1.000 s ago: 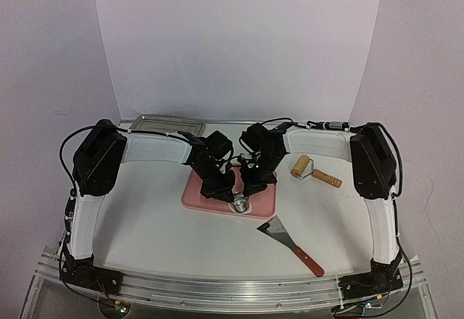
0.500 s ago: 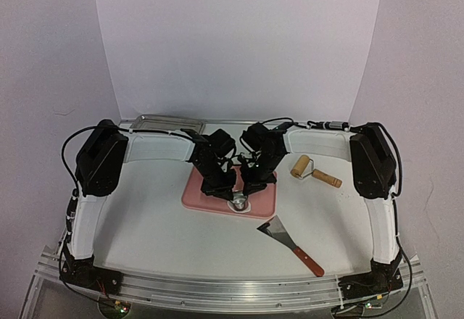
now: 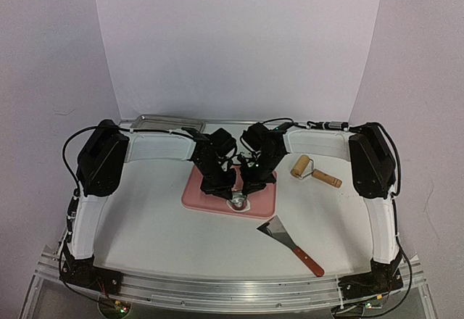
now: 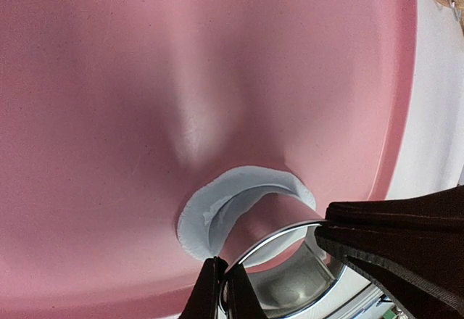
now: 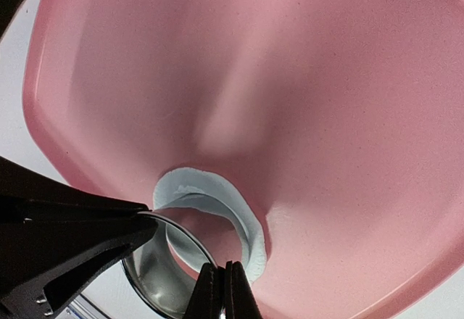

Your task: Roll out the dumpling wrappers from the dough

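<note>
L gripper [image 4: 220, 291] & R gripper [image 5: 218, 287] both clenched on rim of metal ring cutter [image 4: 291, 281] at pink board's [image 4: 109, 116] near edge, white dough strip [image 4: 197, 219] curled round cutter's far side; wrapper inside it: can't tell.

Shiny metal ring cutter [image 4: 290, 279], matt pale dough [image 4: 197, 217]

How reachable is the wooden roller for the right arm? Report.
Probably yes: the wooden roller lies unobstructed right of the pink board, but the right end effector must first release the ring cutter.
</note>
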{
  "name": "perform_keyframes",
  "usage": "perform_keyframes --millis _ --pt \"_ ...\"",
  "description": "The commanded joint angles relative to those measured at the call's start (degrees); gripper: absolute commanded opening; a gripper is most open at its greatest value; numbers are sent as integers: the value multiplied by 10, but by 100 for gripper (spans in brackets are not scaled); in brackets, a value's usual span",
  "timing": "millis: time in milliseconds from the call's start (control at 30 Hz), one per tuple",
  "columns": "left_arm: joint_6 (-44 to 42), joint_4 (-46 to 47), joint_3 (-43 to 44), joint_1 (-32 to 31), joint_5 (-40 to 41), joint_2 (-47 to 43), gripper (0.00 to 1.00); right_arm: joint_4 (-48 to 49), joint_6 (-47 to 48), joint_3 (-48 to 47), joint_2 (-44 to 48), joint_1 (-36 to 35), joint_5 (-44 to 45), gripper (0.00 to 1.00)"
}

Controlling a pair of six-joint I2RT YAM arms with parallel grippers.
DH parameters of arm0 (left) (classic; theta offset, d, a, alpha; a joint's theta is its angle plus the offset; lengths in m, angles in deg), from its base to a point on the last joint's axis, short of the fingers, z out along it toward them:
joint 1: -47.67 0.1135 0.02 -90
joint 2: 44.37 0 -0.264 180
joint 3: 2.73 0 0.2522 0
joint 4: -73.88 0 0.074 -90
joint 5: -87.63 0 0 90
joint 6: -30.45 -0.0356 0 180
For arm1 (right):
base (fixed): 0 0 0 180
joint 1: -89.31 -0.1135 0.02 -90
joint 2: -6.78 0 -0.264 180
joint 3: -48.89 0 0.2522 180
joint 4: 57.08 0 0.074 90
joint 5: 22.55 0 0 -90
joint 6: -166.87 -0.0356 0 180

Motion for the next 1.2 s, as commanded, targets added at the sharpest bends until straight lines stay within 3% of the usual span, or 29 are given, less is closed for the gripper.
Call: perform_keyframes --millis 0,1167 --pt "-33 49 46 -8 -9 -14 1 -13 -2 5 -28 -2 2 0" --pt "-55 108 -31 -18 -1 4 0 1 10 37 -62 1 23 0"
